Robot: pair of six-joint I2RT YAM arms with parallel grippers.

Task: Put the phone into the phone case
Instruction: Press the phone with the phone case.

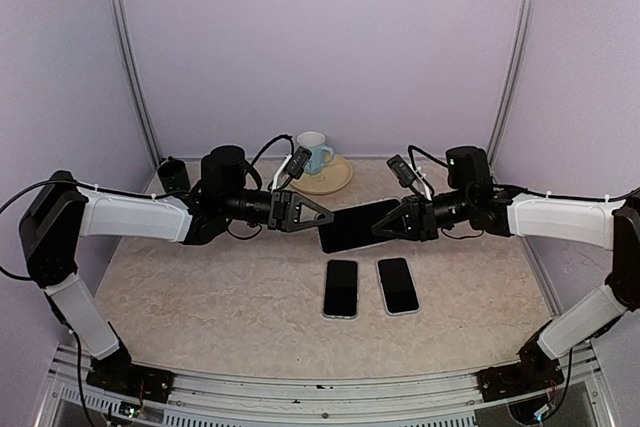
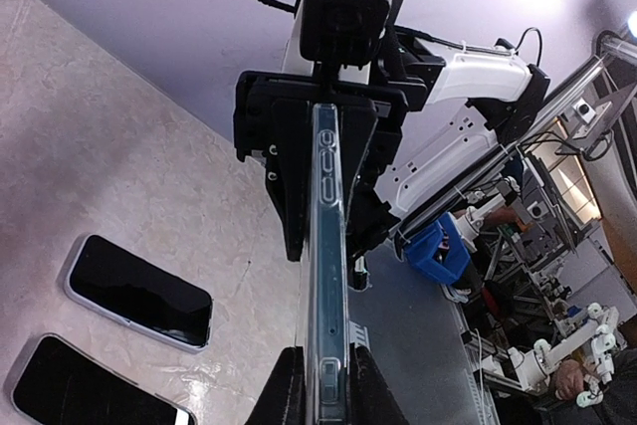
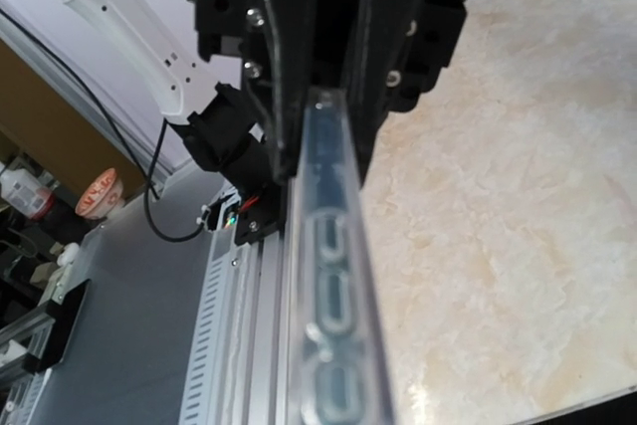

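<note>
A dark-faced phone point(image 1: 355, 225) with a clear phone case point(image 2: 326, 246) round its edge hangs level above the table's middle, between both arms. My left gripper point(image 1: 322, 217) is shut on its left end; both black fingers point(image 2: 284, 395) press the case's faces in the left wrist view. My right gripper point(image 1: 388, 224) grips the right end and shows as a black block point(image 2: 318, 126) at the far end there. The right wrist view shows the case's edge point(image 3: 333, 296) with button cut-outs; that gripper's own fingers are hidden.
Two more phones point(image 1: 341, 288) point(image 1: 398, 285) lie face up side by side on the marble tabletop, below the held one. At the back stand a pale mug point(image 1: 314, 150) on a yellow plate point(image 1: 338, 177) and a black cup point(image 1: 173, 175).
</note>
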